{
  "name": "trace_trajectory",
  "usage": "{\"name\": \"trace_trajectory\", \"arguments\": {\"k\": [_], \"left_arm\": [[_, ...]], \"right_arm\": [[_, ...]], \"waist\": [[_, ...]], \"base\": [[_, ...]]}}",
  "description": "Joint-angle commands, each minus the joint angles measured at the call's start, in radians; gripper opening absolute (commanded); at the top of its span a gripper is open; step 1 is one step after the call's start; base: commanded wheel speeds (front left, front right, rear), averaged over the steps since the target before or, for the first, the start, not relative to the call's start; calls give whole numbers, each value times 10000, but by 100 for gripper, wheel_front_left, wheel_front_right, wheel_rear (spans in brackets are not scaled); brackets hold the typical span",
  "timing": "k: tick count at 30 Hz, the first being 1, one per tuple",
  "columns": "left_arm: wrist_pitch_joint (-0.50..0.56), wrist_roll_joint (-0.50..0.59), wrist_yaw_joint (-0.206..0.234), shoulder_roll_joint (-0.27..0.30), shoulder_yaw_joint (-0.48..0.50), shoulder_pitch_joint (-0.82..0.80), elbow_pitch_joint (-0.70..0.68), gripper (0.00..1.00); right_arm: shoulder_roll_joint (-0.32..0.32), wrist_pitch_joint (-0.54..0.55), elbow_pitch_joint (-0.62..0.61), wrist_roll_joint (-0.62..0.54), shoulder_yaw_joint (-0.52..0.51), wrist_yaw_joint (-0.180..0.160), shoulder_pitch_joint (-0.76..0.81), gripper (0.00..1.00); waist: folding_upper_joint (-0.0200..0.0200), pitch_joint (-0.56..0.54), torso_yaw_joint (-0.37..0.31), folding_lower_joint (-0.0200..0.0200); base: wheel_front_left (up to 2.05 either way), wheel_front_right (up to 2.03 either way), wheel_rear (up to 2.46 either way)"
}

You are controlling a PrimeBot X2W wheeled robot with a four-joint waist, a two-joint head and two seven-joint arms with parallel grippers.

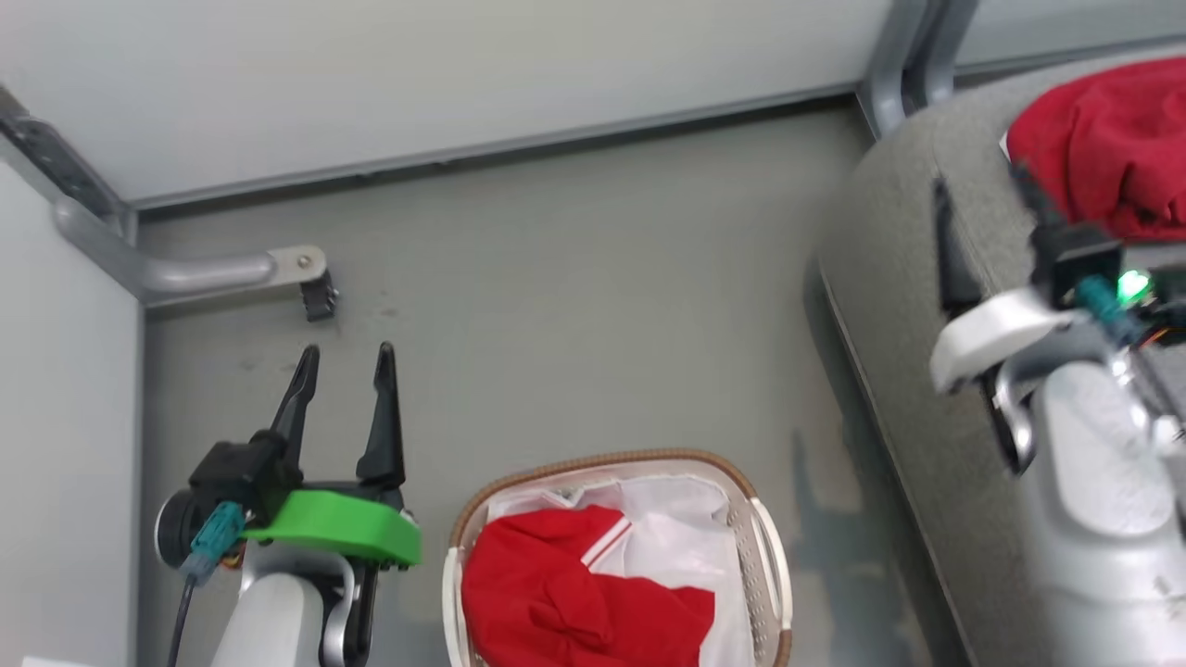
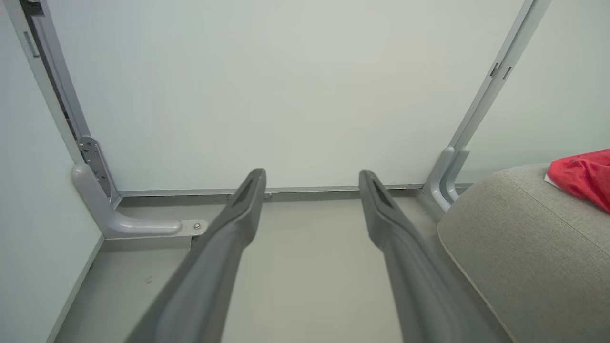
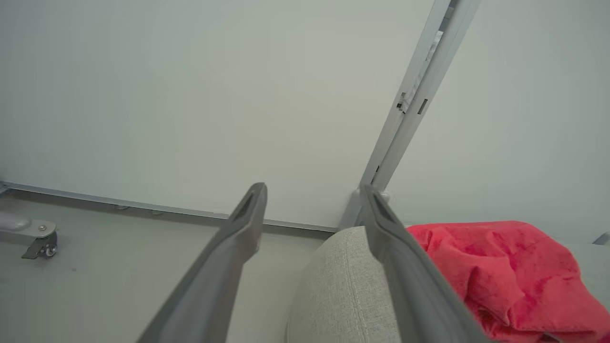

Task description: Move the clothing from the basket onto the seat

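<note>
The basket (image 1: pixel 602 460) stands on the floor at the bottom centre, with red clothing (image 1: pixel 556 593) bunched inside against white cloth (image 1: pixel 676 528). To the left of it my left gripper (image 1: pixel 346 350) (image 2: pixel 312 176) hangs open over bare floor, holding nothing. The grey seat (image 1: pixel 889 278) (image 2: pixel 524 247) (image 3: pixel 338 286) fills the right side, and a red garment (image 1: pixel 1103 139) (image 2: pixel 581 176) (image 3: pixel 500 267) lies crumpled on it. Over the seat's near edge, just left of that garment, my right gripper (image 1: pixel 980 181) (image 3: pixel 312 190) is open and empty.
Pale wall panels close off the back and left. A grey metal frame foot (image 1: pixel 232 273) with a small caster (image 1: pixel 318 298) juts onto the floor beyond the left gripper. A metal post (image 1: pixel 894 65) rises at the seat's far corner. Grey floor (image 1: pixel 574 278) lies between basket and wall.
</note>
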Motion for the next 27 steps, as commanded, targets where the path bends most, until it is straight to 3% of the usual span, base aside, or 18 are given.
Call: {"name": "trace_trajectory", "arguments": {"k": [1,7,14,27], "left_arm": [[-4,49,36,-17,120,287,-36,100],[-4,76,24,-36,581,1022,-65,100],[-4,-142,91,-37,640,1963,-42,100],[-5,-422,196,-36,337,2479,92,100]], "right_arm": [[68,-24,-120,179,103,-10,356,100],[401,-24,-694,763,275,-12,1646,100],[422,-24,-952,2515,660,-10,3117,100],[429,-24,-1466,2775,1179,-10,4452,100]], "waist": [[0,-670,461,1],[0,-1169,562,1],[0,-1792,621,1],[0,-2178,571,1]], "base": [[0,0,0],[0,0,0],[0,0,0],[0,0,0]]}}
